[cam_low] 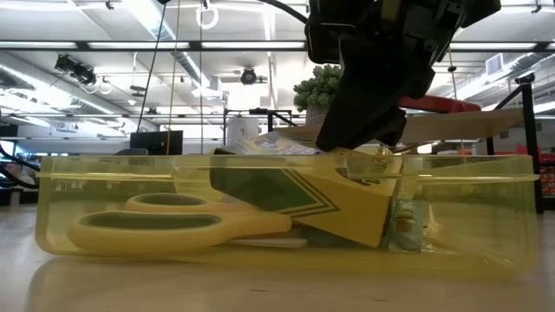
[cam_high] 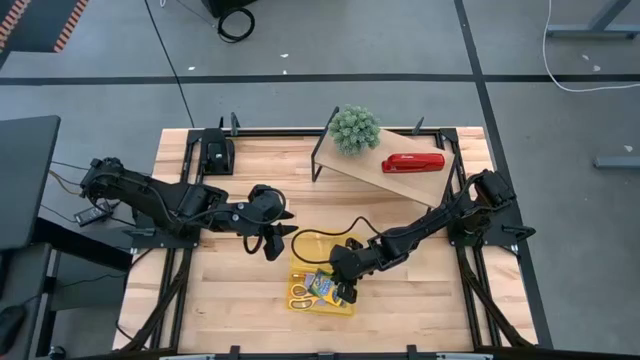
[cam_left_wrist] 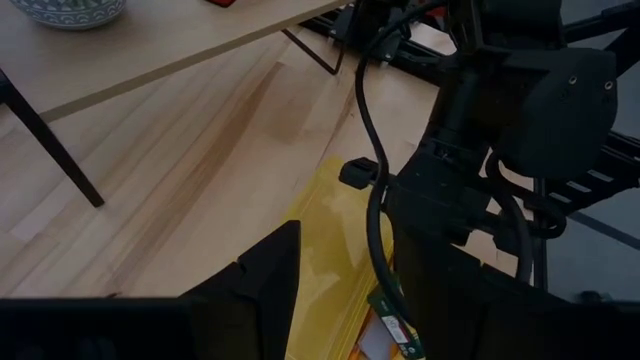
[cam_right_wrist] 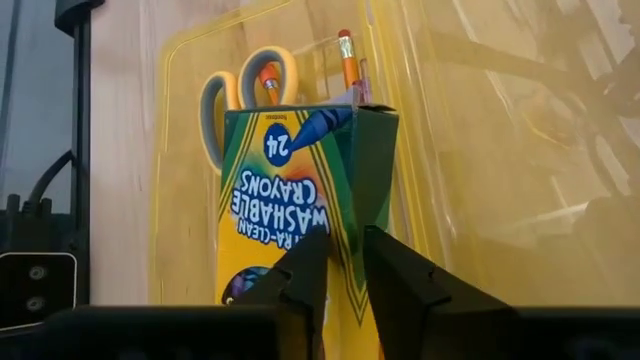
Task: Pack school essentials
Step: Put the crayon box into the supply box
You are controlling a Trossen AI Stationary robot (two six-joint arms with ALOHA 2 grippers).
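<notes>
A yellow see-through tray [cam_high: 300, 262] sits on the wooden table near its near edge. In it lie yellow-handled scissors [cam_right_wrist: 215, 100] and orange pencils [cam_right_wrist: 347, 55]. The green-and-yellow crayon box [cam_right_wrist: 290, 180] leans tilted in the tray, its lower end [cam_low: 373, 227] on the tray floor. My right gripper [cam_high: 345, 288] stands over the tray, shut on the crayon box. My left gripper [cam_high: 272, 240] hovers open beside the tray's far left corner and touches nothing. The pen, eraser and notepad do not show clearly. My right gripper [cam_right_wrist: 345, 275] pinches the crayon box between its two fingers at the box's raised end [cam_right_wrist: 345, 240], on the corner edge where the printed face meets the dark green side. The fingers come from above. The box is tilted, its other end down in the tray.
A raised wooden shelf [cam_high: 400, 180] at the table's far right carries a red stapler [cam_high: 412, 163] and a round green potted plant [cam_high: 355, 128]. A black cable [cam_high: 330, 236] loops over the tray's far edge. Bare wood lies left of and near the tray.
</notes>
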